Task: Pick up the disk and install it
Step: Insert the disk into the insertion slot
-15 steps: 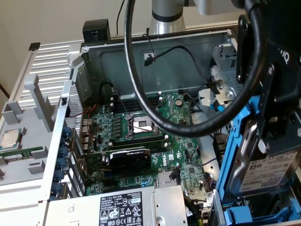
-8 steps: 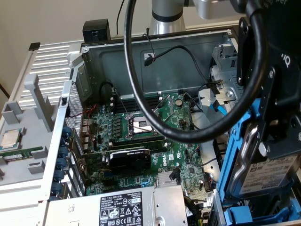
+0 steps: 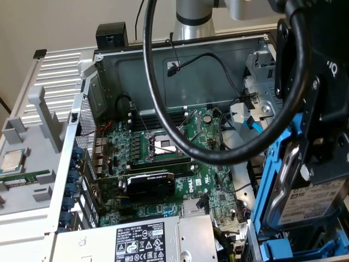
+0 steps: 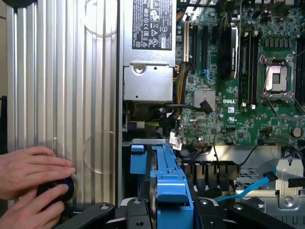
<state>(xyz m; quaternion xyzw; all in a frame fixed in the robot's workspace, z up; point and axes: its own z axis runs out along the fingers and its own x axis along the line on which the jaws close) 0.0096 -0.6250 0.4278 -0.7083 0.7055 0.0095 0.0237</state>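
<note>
Gripper (image 4: 169,212): closed part-way on the disk (image 3: 315,204), with the blue carrier (image 4: 171,186) clamped between the fingers (a finger link stands on either side of it in the wrist view).
Disk: held on edge at the exterior view's right, over a corner of the case (image 3: 180,60) and just beside the board (image 4: 248,95); not yet seated.
Handling: judged heavy for its bulk and stiff; the metal faces are likely slick and the plastic carrier a little springy; knocks are to be avoided.
Hold: best taken across the carrier's long rails, not on the label face.
Hands (image 4: 28,179): a person's, laid on the ribbed panel (image 4: 62,71) around a dark knob (image 4: 64,188), well apart from the gripper.
Hidden: the finger contact is cut off at the frame edge; much of the disk is covered by the gripper or cropped; the bay cannot be made out; part of the board is crossed by a cable loop (image 3: 158,103).
</note>
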